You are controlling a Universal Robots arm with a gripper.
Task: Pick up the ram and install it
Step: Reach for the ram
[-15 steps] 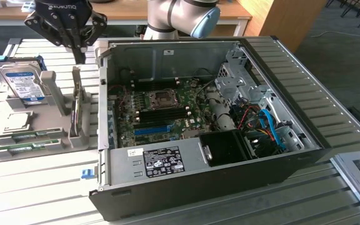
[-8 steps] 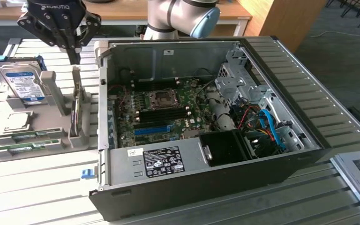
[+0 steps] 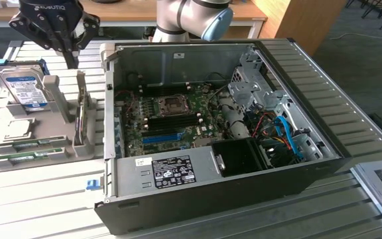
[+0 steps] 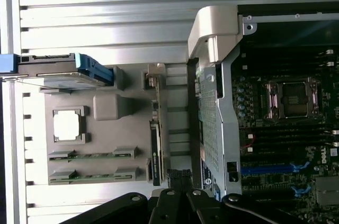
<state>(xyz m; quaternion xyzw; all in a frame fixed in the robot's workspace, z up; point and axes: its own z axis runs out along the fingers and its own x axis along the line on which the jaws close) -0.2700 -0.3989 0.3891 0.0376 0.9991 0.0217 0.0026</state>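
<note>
1. We see the open computer case (image 3: 290, 184) filling the middle of the exterior view, its motherboard (image 3: 191, 130) bare to the camera.
2. The robot arm (image 3: 191, 15) enters at twelve o'clock.
3. A grey parts fixture (image 3: 91, 149) sits just beside the case at its nine o'clock, and a hard drive (image 3: 24, 87) stands at the fixture's eleven o'clock.
4. The gripper (image 3: 70, 52) hangs at eleven o'clock of the scene, above the fixture's far end, with its fingers pressed together and holding nothing.
5. The ram (image 3: 28, 145) stands on edge in the fixture's near slots, at eight o'clock of the case. A second stick (image 3: 26, 158) stands just beside it, both well apart from the gripper.
6. A thin board (image 4: 154, 147) seems to stand on edge in the fixture's upright slot. We cannot tell whether it is also memory.
7. The dark memory slots (image 3: 171, 121) wait near the processor socket (image 3: 173, 103), at its six o'clock.
8. In our judgement the approach goes well if the fingers spread before descending. They should line up along the stick's length, straddle its thin faces near the middle, and come down clear of the hard drive and the fixture's posts.
</note>
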